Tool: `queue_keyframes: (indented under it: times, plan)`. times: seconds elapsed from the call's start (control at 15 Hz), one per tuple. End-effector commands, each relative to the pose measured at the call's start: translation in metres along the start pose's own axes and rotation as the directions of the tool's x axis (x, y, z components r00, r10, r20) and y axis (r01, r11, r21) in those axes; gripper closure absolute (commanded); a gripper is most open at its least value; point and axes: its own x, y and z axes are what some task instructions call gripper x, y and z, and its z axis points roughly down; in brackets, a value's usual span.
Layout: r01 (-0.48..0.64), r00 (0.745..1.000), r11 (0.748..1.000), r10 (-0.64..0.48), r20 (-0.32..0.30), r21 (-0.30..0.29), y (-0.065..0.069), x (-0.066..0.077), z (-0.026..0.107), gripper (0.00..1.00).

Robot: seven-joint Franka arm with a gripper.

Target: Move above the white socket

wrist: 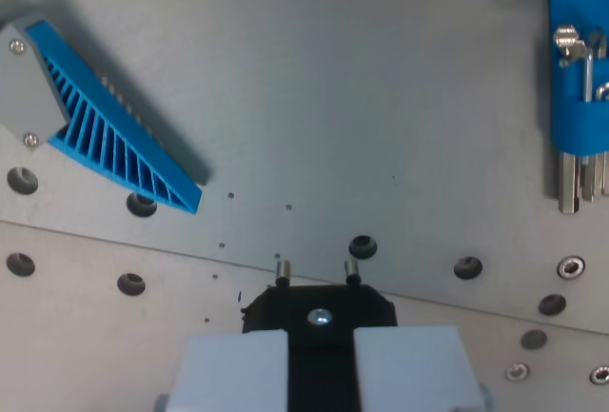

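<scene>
the gripper (pixel 319 360) points straight down at the grey metal plate (pixel 362 107), its two pale fingers (pixel 233 374) closed on a black plug (pixel 319 312) — two small metal pins (pixel 283 269) stick out ahead of it. a blue ribbed wedge (pixel 119 131) lies at the wrist view's left, a blue hex-key holder (pixel 580 60) at its right. no white socket shows in this view.
</scene>
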Motion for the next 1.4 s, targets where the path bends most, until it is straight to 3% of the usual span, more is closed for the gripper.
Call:
queue_keyframes:
  times: [0.07,1.4]
  plan:
    - [-0.001,1.000,1.000,0.000,0.026,0.027,-0.003,0.018,0.009,1.00]
    - [0.046,0.999,0.998,-0.046,-0.001,0.044,-0.026,0.084,0.087,1.00]
